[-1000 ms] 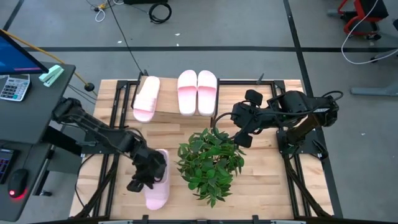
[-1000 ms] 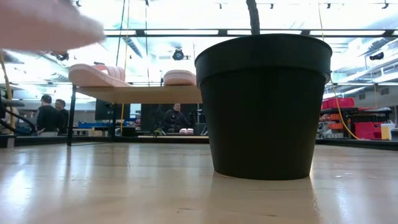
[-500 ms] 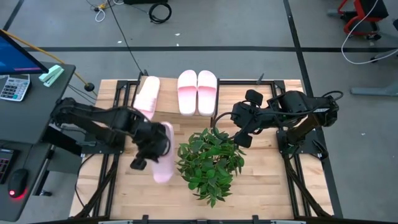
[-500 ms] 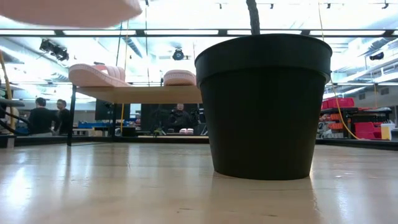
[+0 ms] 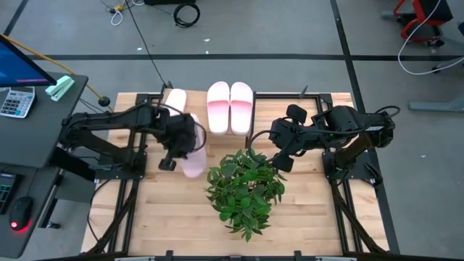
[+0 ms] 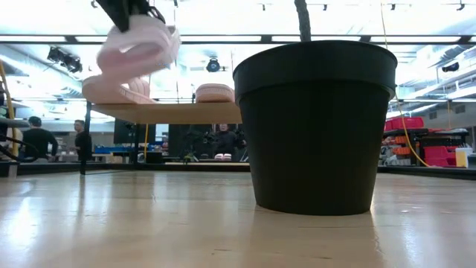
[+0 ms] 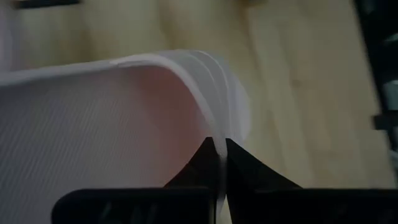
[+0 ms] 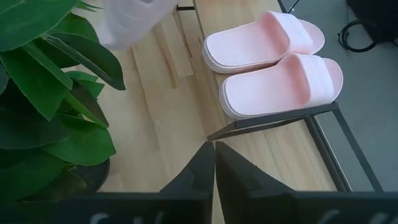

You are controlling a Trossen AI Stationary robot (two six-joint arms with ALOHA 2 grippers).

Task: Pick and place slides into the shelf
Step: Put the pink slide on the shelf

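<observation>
My left gripper (image 5: 183, 143) (image 7: 219, 149) is shut on one pale pink slide (image 5: 193, 152) (image 6: 138, 45), held in the air just in front of the shelf (image 5: 194, 135) (image 6: 175, 112). Three more slides rest soles down on the shelf board: one at its left end (image 5: 174, 101), partly hidden by my left arm, and a pair side by side (image 5: 230, 107) (image 8: 273, 62). My right gripper (image 5: 280, 154) (image 8: 213, 152) hangs shut and empty above the table, right of the plant. My left gripper pinches a thin curved edge of the slide (image 7: 214, 132) between its two fingers; it looks like the strap's edge. The fingers come steeply from above. The slide hangs below them, tilted, clear of the table and of the shelf board.
A leafy plant (image 5: 245, 190) in a black pot (image 6: 316, 126) stands mid-table, near side of the shelf and close to the carried slide. Black frame rails (image 5: 138, 181) run along the table's sides. A desk with a calculator (image 5: 16, 101) stands at the left. People stand in the room behind.
My left gripper has carried the slide from the table's near left area up and toward the far edge, to just in front of the shelf. The gripper has turned and tipped on the way, and the slide has swung round with it.
</observation>
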